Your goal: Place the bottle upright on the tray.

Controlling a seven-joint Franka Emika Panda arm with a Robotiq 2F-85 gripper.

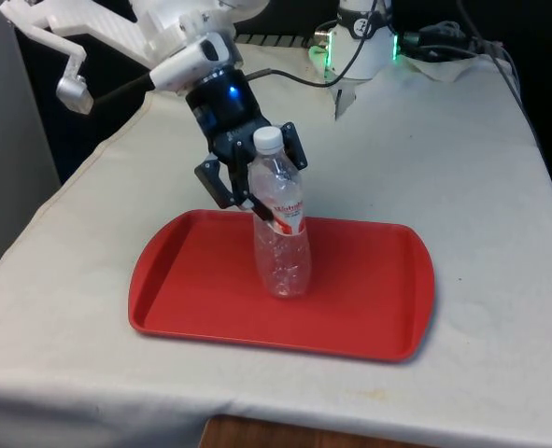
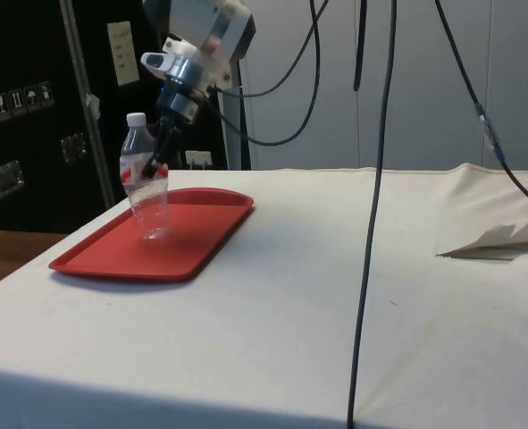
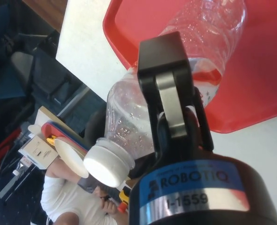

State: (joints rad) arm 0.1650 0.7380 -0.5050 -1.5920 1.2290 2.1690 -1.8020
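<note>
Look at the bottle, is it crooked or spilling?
No spill. The bottle is empty, cap on, and stands on the red tray almost upright, tipped slightly. The pincer sits around its upper part. Its wrinkled plastic is the only odd thing.

Bright even light, soft shadows; glare on the bottle (image 1: 281, 233)

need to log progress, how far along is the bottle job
Nearly done: the bottle stands upright with its base on the red tray. In hand: the hand is closed around its upper body. Left: open the hand and back away without tipping it.
</note>
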